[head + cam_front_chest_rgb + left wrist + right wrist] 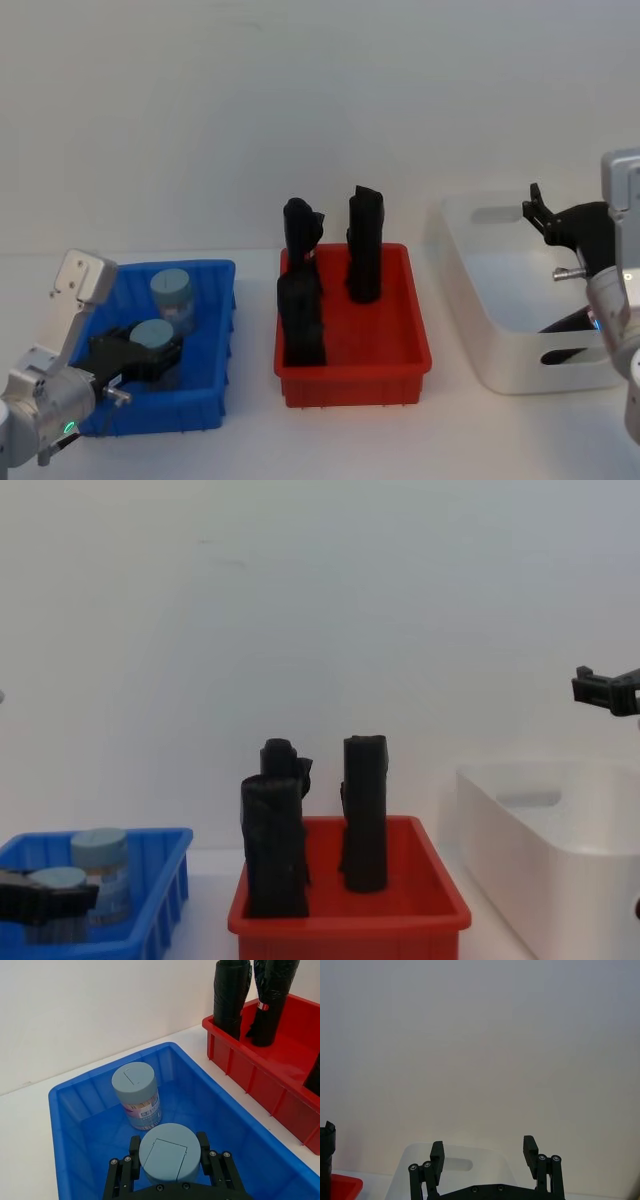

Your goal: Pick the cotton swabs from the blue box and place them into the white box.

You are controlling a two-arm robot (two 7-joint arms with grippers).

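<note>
Left gripper [168, 1143]: fingers seemingly clamped on cotton swabs jar [152, 336] near blue box [80, 1130] front edge. Right gripper [482, 1152]: fingers apart, above white box [500, 292].

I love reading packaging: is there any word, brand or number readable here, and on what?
No text reads clearly.
On the far cotton swab jar in the blue box, a label: print too blurred to read.
On a black roll, a red-and-white band: too small to read.
</note>
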